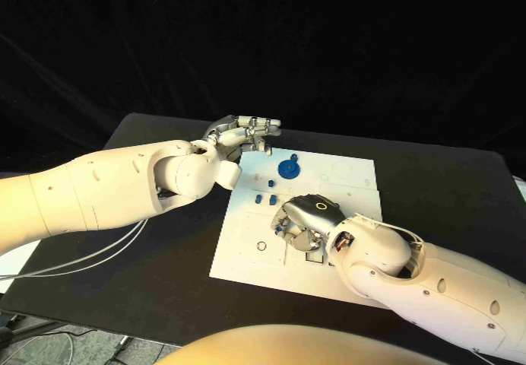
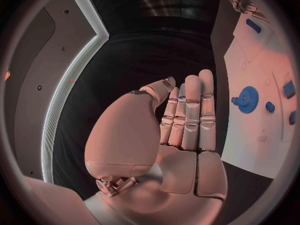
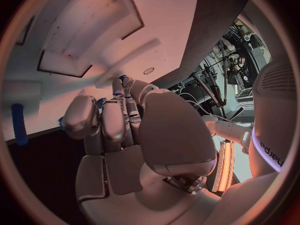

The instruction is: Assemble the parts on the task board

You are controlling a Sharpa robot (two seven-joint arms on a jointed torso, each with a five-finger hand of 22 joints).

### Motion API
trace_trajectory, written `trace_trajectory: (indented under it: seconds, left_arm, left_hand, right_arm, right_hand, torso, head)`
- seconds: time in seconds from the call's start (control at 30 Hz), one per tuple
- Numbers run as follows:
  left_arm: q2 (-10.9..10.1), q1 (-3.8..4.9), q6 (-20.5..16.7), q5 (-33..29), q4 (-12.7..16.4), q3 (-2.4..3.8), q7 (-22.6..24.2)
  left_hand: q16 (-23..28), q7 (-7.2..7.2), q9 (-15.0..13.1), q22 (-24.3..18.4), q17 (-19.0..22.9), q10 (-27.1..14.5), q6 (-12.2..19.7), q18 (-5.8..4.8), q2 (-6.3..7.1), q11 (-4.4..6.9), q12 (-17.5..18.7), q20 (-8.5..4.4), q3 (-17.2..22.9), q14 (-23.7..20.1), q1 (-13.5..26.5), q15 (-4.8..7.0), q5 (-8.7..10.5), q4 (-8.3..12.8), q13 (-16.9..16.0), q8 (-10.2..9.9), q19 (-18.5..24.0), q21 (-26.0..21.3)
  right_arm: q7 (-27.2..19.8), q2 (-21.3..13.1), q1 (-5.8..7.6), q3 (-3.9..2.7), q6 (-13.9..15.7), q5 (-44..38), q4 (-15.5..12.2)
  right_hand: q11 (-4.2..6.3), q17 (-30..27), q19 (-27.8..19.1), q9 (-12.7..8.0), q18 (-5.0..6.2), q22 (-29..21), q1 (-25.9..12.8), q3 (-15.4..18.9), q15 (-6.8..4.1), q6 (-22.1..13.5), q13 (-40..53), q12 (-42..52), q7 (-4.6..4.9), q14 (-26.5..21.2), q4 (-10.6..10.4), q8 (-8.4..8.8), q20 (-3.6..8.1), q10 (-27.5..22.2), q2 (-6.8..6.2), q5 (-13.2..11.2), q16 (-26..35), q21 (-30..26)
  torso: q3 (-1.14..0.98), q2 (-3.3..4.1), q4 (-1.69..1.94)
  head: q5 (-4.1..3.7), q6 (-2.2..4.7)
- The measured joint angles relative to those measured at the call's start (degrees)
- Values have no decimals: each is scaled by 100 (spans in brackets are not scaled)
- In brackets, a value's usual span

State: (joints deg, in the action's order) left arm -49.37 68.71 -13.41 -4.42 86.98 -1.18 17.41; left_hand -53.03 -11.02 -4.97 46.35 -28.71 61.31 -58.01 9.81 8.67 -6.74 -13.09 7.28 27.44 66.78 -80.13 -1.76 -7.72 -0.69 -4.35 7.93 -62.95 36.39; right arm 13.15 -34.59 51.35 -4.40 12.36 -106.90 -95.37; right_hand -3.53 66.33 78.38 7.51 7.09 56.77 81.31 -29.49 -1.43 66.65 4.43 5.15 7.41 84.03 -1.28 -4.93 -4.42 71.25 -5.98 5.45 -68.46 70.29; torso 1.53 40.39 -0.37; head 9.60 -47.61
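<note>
The white task board (image 1: 340,182) lies mid-table. A blue gear (image 1: 288,168) stands on its far left part, with three short blue pegs (image 1: 265,200) nearer. My left hand (image 1: 243,135) hovers at the board's far left corner, fingers straight and side by side, holding nothing. In the left wrist view that hand (image 2: 184,120) is flat, with the gear (image 2: 247,99) and the board (image 2: 250,60) beside it. My right hand (image 1: 307,220) hovers over the board's middle with fingers curled. In the right wrist view, that hand's fingers (image 3: 115,117) hide whatever lies under them.
Dark rectangular outlines (image 3: 81,50) are marked on the board (image 3: 162,15) near my right hand, and a blue peg (image 3: 19,124) lies by the board's edge. White cables (image 1: 99,255) trail over the table's left side. Black tabletop (image 1: 164,266) surrounds the board.
</note>
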Motion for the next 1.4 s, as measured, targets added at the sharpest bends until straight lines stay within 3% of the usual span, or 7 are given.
trace_trajectory:
  seconds: [0.43,0.8,0.93,1.13,1.27,1.37,1.4]
  left_arm:
    - [2,0,19,47,0,0,-17]
    - [-2,0,32,62,-4,0,-36]
    - [-5,0,40,63,-6,-1,-43]
    - [-25,-2,47,65,-11,-1,-51]
    - [-39,-3,50,67,-12,-1,-53]
    - [-43,-4,52,67,-12,-1,-55]
    - [-42,-4,53,68,-12,-1,-55]
  left_hand:
    - [0,0,0,0,5,-20,0,0,0,-21,0,0,-16,-9,0,-9,0,16,0,0,0,0]
    - [0,0,-1,1,4,-20,0,0,0,-20,0,0,-16,-10,0,-10,0,16,5,0,0,0]
    - [0,0,-1,1,4,-20,0,1,0,-20,0,0,-16,-10,0,-10,0,16,5,0,0,0]
    - [0,0,-1,1,4,-20,0,0,0,-20,0,0,-16,-11,0,-11,0,16,4,0,0,0]
    - [0,0,-1,1,4,-20,0,0,0,-20,0,0,-16,-11,0,-11,0,16,4,0,0,0]
    - [0,0,-1,1,4,-20,0,0,0,-20,0,0,-16,-11,0,-11,0,16,4,0,0,0]
    - [0,0,-1,1,4,-20,0,0,0,-20,0,0,-16,-11,0,-11,0,16,4,0,0,0]
  right_arm:
    - [63,-16,-7,29,74,2,17]
    - [83,-207,-16,27,566,93,-133]
    - [38,-419,-20,-65,875,224,-289]
    - [1,-959,71,-299,1089,587,-594]
    - [3,-1343,254,-372,1023,889,-635]
    - [4,-1574,324,-387,917,1040,-649]
    - [4,-1628,333,-389,882,1067,-646]
  right_hand:
    - [-266,-305,-288,-138,0,-584,-324,55,165,-461,-96,-167,172,-1,57,119,-183,-1173,-172,112,219,-399]
    - [-275,-347,-340,-188,0,-651,-352,143,206,-586,-61,35,177,-1,95,119,-194,-1324,-200,334,225,-470]
    - [-248,-324,-317,-194,-1,-572,-373,143,206,-585,-61,130,177,-1,95,119,-172,-1205,-179,421,194,-398]
    - [-215,-324,-280,-234,-1,-541,-533,266,206,-626,-61,240,151,-1,15,119,-179,-1078,-278,422,194,-394]
    - [-245,-406,-278,-336,-1,-643,-814,788,206,-1038,-69,249,198,-1,-129,119,-177,-1219,-559,828,201,-439]
    - [-267,-467,-318,-356,-1,-707,-799,1269,206,-1239,-69,280,232,-1,-189,119,-217,-1296,-544,762,244,-484]
    - [-267,-480,-318,-356,-1,-717,-731,1442,206,-1261,-69,319,238,-1,-206,119,-217,-1296,-476,728,244,-484]
  torso:
    - [1,-3,-2]
    - [0,-6,-4]
    - [-2,-10,-7]
    - [-2,-14,-20]
    - [3,-20,-43]
    - [3,-26,-69]
    - [3,-27,-76]
  head:
    - [-20,12]
    - [-44,49]
    - [-68,87]
    - [-122,194]
    - [-159,244]
    - [-188,274]
    - [-202,280]
